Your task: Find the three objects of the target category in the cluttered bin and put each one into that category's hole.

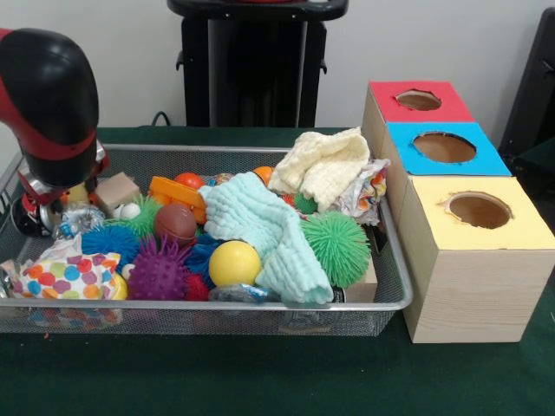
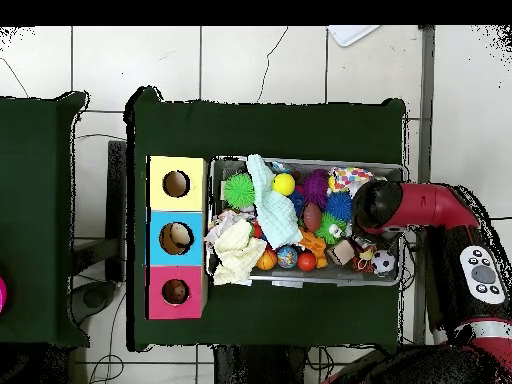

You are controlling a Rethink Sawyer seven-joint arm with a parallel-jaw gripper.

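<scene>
A wire mesh bin (image 1: 260, 305) holds a heap of toys and cloths. Near its front lie a yellow ball (image 1: 234, 263), a green spiky ball (image 1: 336, 247), a purple spiky ball (image 1: 159, 270) and a blue spiky ball (image 1: 110, 243). A brown football (image 1: 175, 223) sits behind them. A mint cloth (image 1: 260, 230) drapes across the middle and a cream cloth (image 1: 325, 165) lies at the back right. My gripper (image 1: 43, 212) hangs low over the bin's left end, mostly hidden by the arm's black and red wrist (image 1: 48, 104). In the overhead view the wrist (image 2: 378, 205) covers it.
To the right of the bin stand three wooden boxes with a red-topped hole (image 1: 419, 100), a blue-topped hole (image 1: 444, 147) and a yellow-topped hole (image 1: 479, 211). A wooden block (image 1: 117, 191), an orange toy (image 1: 173, 192) and a polka-dot wrapper (image 1: 65, 277) lie close to the gripper.
</scene>
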